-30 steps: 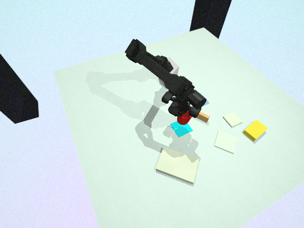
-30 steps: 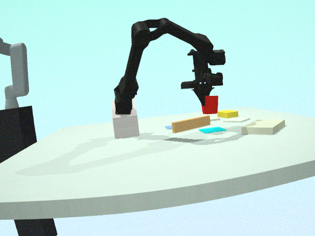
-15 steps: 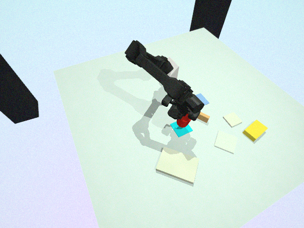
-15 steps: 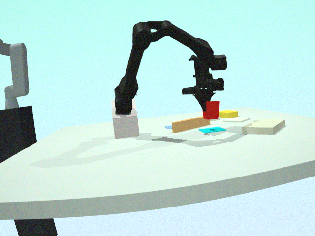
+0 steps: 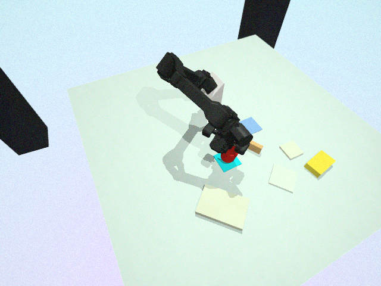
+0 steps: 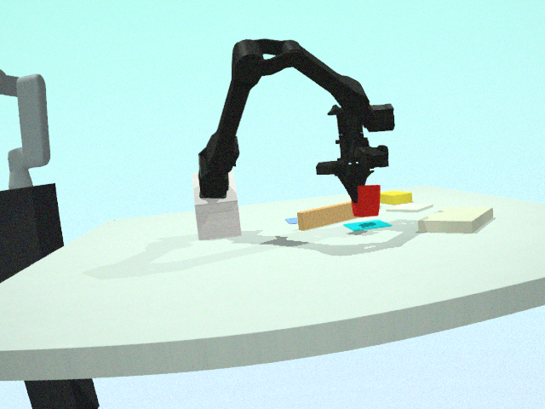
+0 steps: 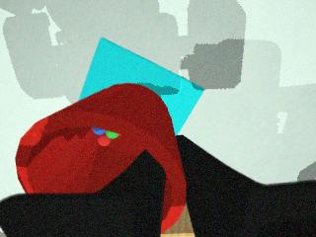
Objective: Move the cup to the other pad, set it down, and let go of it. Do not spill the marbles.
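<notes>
Jaws (image 6: 355, 195): nearly closed, gripping the red cup (image 5: 228, 155) (image 6: 368, 201) (image 7: 133, 106) by its wall. Cup: roughly upright, above the cyan pad (image 5: 227, 167) (image 6: 379, 224) (image 7: 106, 66), apart from it; marbles (image 7: 105, 135) inside, blue, green, red. Table (image 5: 153, 233) (image 6: 264, 299) (image 7: 276, 153): pale, bearing blue pad (image 5: 252, 124) (image 6: 290, 220), wooden bar (image 5: 256, 147) (image 6: 323, 216), yellow block (image 5: 319, 162) (image 6: 396, 197), cream slabs. Room: pale blue; grey arm (image 6: 34, 118) on black stand (image 6: 26, 228).
</notes>
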